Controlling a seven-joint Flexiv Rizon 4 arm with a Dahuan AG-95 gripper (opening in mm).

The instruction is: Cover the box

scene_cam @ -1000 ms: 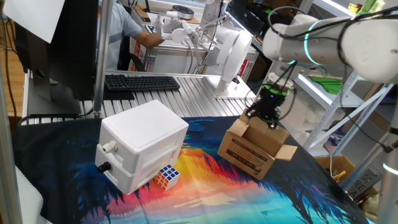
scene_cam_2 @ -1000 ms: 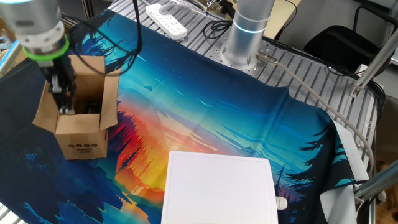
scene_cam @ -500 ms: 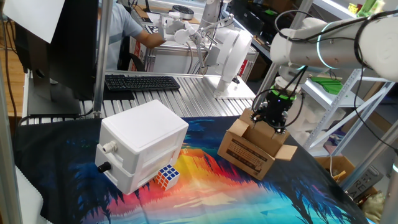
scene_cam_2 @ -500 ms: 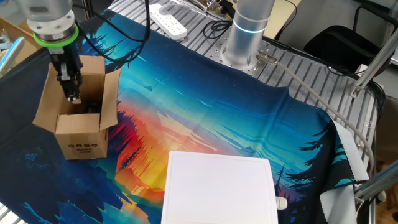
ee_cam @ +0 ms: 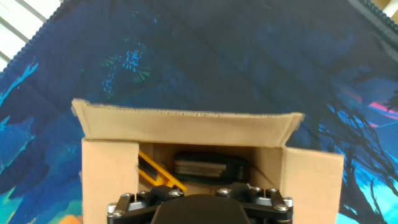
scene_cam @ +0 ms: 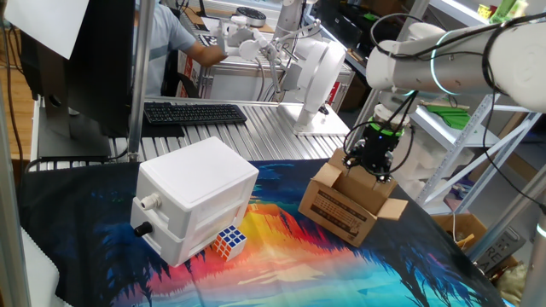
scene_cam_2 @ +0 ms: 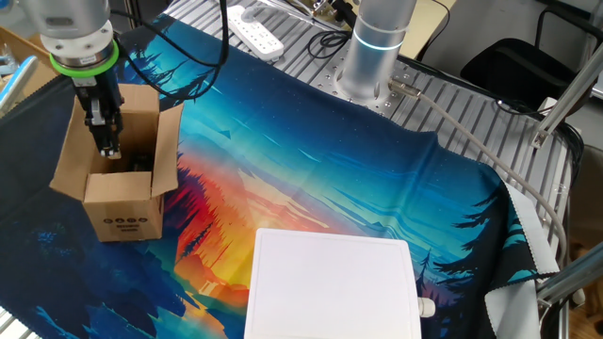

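The gripper (scene_cam_2: 106, 141), spread and holding nothing, hangs over the box (scene_cam_2: 120, 202) near the desk's edge; best push 1 upright flap (ee_cam: 186, 124) inward.

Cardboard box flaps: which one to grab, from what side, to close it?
Probably an upright flap by its free top edge, from above. The box stands open-topped, flaps up, with the gripper already pointing down over its opening, jaws apart.
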